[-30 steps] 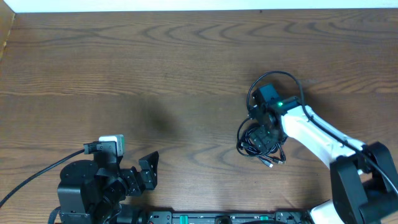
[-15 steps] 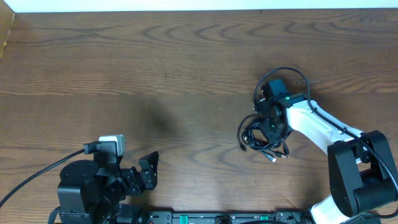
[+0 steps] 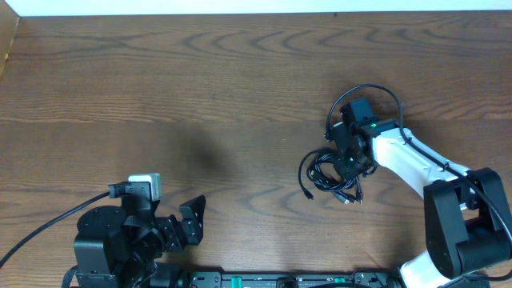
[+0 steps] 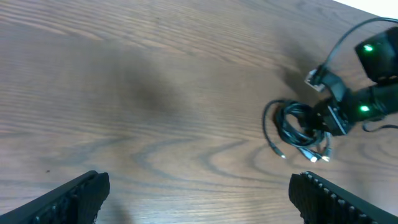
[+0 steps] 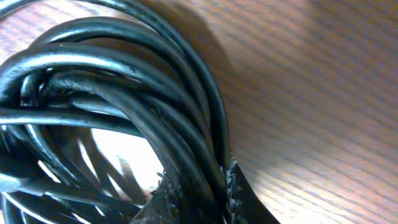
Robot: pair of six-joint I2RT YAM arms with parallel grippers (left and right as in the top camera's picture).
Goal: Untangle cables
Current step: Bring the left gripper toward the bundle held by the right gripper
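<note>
Cables (image 3: 322, 173), one clump, between two right fingers (image 5: 249, 202)

Tangled black cables (image 3: 328, 174), right of centre

Not much else here, just a dark brown wood-grain worktop (image 3: 160, 80) with big swirly grain lines. There's a thin white strip (image 3: 240, 6) running along its far edge, and a lighter tan board edge (image 3: 6, 40) poking in at the far left corner. A soft darker patch (image 3: 204, 156) sits left of the middle.
</note>
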